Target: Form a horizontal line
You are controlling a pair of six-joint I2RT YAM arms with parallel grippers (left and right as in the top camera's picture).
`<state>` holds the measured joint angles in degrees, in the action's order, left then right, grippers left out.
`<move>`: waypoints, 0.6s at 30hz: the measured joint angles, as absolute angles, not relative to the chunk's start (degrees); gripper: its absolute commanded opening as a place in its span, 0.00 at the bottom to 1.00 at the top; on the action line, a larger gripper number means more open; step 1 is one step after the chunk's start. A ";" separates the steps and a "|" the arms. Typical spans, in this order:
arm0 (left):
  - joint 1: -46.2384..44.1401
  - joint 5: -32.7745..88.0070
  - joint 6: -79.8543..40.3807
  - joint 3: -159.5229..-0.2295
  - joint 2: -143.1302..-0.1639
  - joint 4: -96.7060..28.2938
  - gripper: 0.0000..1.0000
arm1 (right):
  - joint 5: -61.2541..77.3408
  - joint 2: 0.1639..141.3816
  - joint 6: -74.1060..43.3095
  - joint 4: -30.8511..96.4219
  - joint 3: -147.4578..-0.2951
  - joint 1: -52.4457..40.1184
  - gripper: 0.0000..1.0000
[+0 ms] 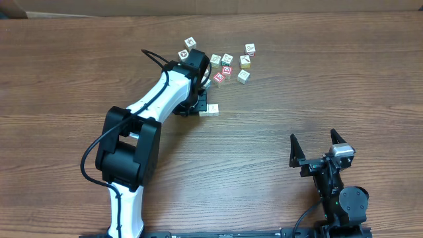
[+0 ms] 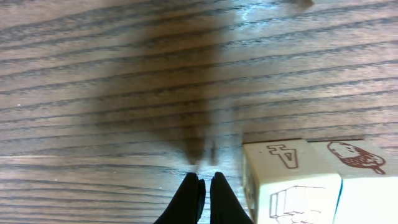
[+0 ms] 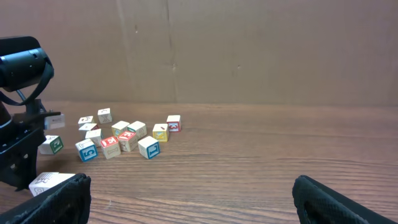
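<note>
Two cubes long, the row (image 1: 209,109) sits nearer the table's (image 1: 330,79) far edge, left gripper (image 2: 204,179) pinched shut, empty, just beside it, probably to nudge; right gripper (image 1: 313,136) gapes idle.

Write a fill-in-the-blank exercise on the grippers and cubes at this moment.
1. The left gripper has its fingers ____, holding nothing.
2. Beside it, the two-cube line has its cubes ____ each other.
3. The right gripper stands ____, well away from the loose cubes.
Missing words: shut; touching; open.
</note>
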<state>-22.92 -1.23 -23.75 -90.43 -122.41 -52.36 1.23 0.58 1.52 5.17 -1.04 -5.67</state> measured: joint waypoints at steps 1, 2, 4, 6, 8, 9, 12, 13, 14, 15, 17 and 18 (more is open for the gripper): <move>-23.14 -1.08 -23.75 -90.43 -122.41 -52.14 0.04 | 1.23 0.58 1.50 5.13 -1.04 -5.67 1.00; -23.27 -1.06 -23.75 -90.45 -122.41 -51.94 0.04 | 1.23 0.58 1.50 5.13 -1.04 -5.67 1.00; -23.62 -1.04 -23.75 -90.45 -122.41 -51.51 0.04 | 1.23 0.58 1.52 5.15 -1.04 -5.67 1.00; -24.01 -1.04 -23.75 -90.43 -122.41 -51.03 0.04 | 1.23 0.58 1.52 5.10 -1.04 -5.67 1.00; -24.12 -1.04 -23.75 -90.43 -122.41 -50.89 0.04 | 1.21 0.58 1.50 5.15 -1.04 -5.67 1.00; -24.25 -1.04 -23.75 -90.43 -122.41 -50.87 0.04 | 1.23 0.58 1.50 5.13 -1.04 -5.67 1.00; -24.29 -1.04 -23.75 -90.43 -122.41 -50.74 0.04 | 1.23 0.58 1.52 5.13 -1.04 -5.67 1.00; -24.29 -1.04 -23.75 -90.43 -122.41 -50.76 0.04 | 1.23 0.58 1.50 5.10 -1.04 -5.67 1.00; -24.29 -1.04 -23.75 -90.43 -122.41 -50.76 0.04 | 1.23 0.58 1.52 5.15 -1.04 -5.67 1.00; -24.29 -1.04 -23.75 -90.43 -122.41 -50.76 0.04 | 1.23 0.58 1.50 5.13 -1.04 -5.67 1.00; -24.29 -1.04 -23.75 -90.43 -122.41 -50.76 0.04 | 1.26 0.58 1.54 5.15 -1.04 -5.67 1.00; -24.29 -1.04 -23.75 -90.43 -122.41 -50.78 0.04 | 1.21 0.58 1.50 5.15 -1.04 -5.67 1.00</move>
<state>-24.29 -1.04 -23.75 -90.43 -122.41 -50.78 1.21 0.58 1.50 5.15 -1.04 -5.67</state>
